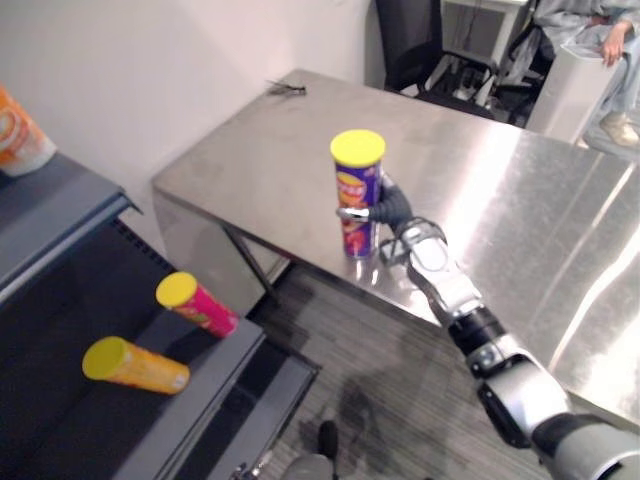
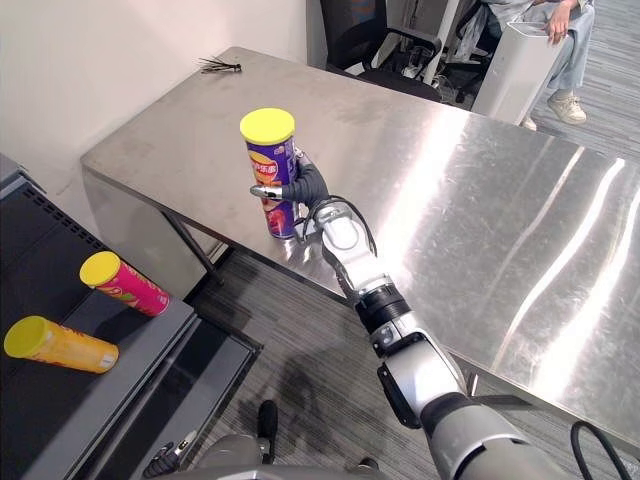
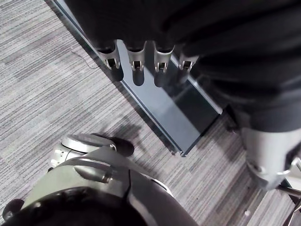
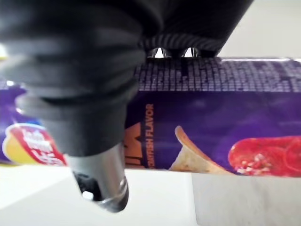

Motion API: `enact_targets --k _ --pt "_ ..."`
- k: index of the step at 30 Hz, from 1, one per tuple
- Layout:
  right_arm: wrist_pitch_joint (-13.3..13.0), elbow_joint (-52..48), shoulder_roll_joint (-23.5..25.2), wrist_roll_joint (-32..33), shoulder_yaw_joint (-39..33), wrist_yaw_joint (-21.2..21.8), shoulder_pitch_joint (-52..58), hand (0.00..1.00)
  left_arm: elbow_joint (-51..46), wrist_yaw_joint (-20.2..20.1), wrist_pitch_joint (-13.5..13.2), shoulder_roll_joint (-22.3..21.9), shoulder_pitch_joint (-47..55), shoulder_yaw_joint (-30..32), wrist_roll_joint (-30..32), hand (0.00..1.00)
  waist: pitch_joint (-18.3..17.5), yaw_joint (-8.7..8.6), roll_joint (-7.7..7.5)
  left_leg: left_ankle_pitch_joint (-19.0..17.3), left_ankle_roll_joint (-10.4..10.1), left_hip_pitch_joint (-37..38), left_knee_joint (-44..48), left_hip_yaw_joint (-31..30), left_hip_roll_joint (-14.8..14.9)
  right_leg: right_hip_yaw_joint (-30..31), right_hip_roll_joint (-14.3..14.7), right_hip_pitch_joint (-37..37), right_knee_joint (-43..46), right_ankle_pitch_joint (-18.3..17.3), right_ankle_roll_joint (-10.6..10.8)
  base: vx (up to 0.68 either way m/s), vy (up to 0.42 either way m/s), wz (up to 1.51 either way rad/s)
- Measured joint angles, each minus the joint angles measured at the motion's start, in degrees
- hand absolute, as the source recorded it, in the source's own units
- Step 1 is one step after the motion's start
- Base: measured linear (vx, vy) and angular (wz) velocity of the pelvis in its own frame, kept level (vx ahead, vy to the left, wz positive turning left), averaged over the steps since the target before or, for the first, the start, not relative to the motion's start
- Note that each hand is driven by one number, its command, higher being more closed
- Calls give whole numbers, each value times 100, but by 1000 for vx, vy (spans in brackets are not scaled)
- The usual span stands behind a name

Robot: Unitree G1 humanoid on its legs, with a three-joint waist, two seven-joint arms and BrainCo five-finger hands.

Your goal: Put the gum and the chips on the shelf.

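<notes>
- Presently the right hand point(image 1: 392, 211) has its fingers point(image 1: 352, 212) curled round one purple chips can point(image 1: 357, 190). They wrap it at about mid-height.
- In the right wrist view the thumb point(image 4: 101, 183) lies against one side of the can and the other fingers cross over the opposite side, so the tube sits pinched between them.
- Above the fingers is the can's yellow lid point(image 2: 267, 124); below them its base stands upright on the steel table point(image 1: 480, 170), near the table's front edge.
- Well apart from those fingers, off to the robot's left and lower down, two more chips cans stand upright on the dark shelf point(image 1: 60, 430): one pink can point(image 1: 197, 304) and one orange can point(image 1: 135, 366), both yellow-lidded, near each other but not touching.
- One orange-and-white tub point(image 1: 18, 135) stands on the upper shelf level.
- One small black object point(image 1: 288, 89) rests at the table's far corner, well beyond the fingertips.
- The left hand point(image 3: 135, 61) hangs with straight, relaxed fingers holding nothing, with the shelf unit's low grey-and-black board point(image 3: 47, 94) past their tips.
- One person point(image 1: 600, 40) sits behind the table.
</notes>
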Motion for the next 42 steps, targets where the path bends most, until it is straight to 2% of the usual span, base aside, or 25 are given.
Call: enact_targets --k 12,16,21,25,33,39,42 --pt "7 -96 -31 9 16 38 19 100 -132 19 3 7 4 -2 6 0 49 -9 -74 -26 -34 6 0 78 27 103 -1 -18 0 0 0 -1 -2 -2" --pt "50 -1112 -413 53 -24 15 403 100 -164 26 3 38 3 -8 8 0 52 -33 -128 21 5 13 26 153 81 170 8 -70 55 6 -3 2 -12 -6" --pt "-95 -2775 -951 115 -790 18 999 100 -165 27 2 54 37 -6 49 0 -21 -149 -175 43 -14 29 37 307 158 412 47 -222 162 9 -8 -15 -3 -17" --pt "-261 -3442 -1143 124 -1246 18 1536 100 -130 22 2 85 107 -7 61 0 -176 -295 -191 85 -54 29 19 369 244 530 123 -288 186 16 -19 -52 -19 -15" --pt "-358 -3864 -1197 125 -1667 -5 2379 100 -72 10 1 55 184 -9 195 0 -444 -425 -97 187 -167 23 0 514 455 758 294 -474 246 -62 -134 -99 -20 -14" --pt "-471 -4163 -1197 125 -2108 6 2976 100 -73 -5 0 63 298 -2 217 0 -649 -430 -145 204 -200 23 1 714 560 969 365 -628 301 -53 -142 -33 -3 -19" --pt "-475 -4421 -1196 125 -2637 17 3466 100 -78 -18 -2 82 313 1 224 0 -691 -435 -195 203 -201 36 1 735 556 981 373 -629 298 -6 -110 31 -2 -4"
